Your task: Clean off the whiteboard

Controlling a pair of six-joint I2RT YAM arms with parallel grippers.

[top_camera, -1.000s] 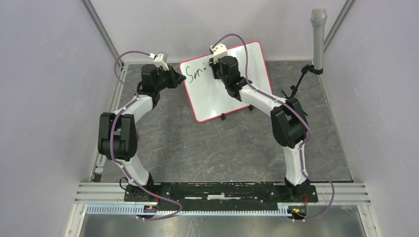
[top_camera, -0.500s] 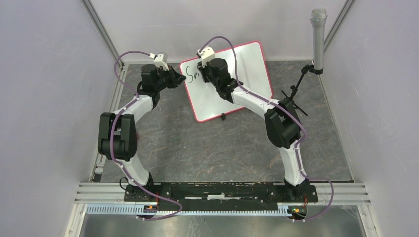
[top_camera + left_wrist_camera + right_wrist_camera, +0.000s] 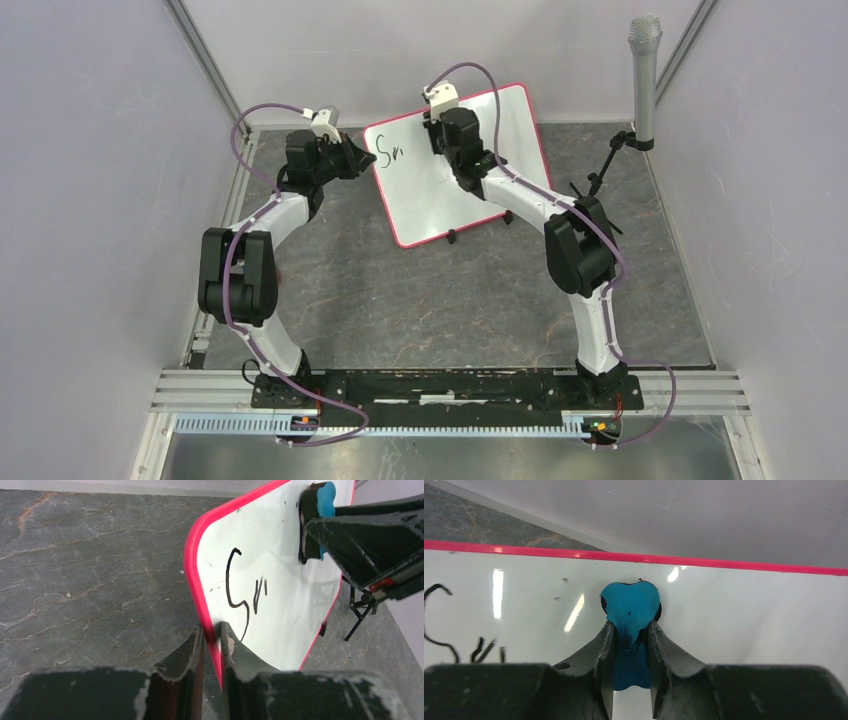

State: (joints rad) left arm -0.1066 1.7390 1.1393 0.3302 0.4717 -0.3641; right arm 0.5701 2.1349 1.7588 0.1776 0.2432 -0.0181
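The whiteboard (image 3: 430, 200) with a pink-red frame stands tilted at the back of the table. Black handwriting (image 3: 390, 153) shows near its upper left corner, also in the left wrist view (image 3: 240, 597). My left gripper (image 3: 212, 632) is shut on the whiteboard's left frame edge (image 3: 192, 575). My right gripper (image 3: 630, 627) is shut on a blue-and-black eraser (image 3: 630, 605) and presses it against the board near its top edge, right of the writing. The eraser also shows in the left wrist view (image 3: 325, 497).
A grey microphone (image 3: 645, 70) stands on a black stand at the back right. Grey walls close in the dark stone-patterned table (image 3: 420, 300) on the left, back and right. The board's small black feet (image 3: 452, 238) rest on the table.
My right gripper with the eraser swept left over the writing, then back right and up. Less writing shows now than a second ago. The left arm has not moved.
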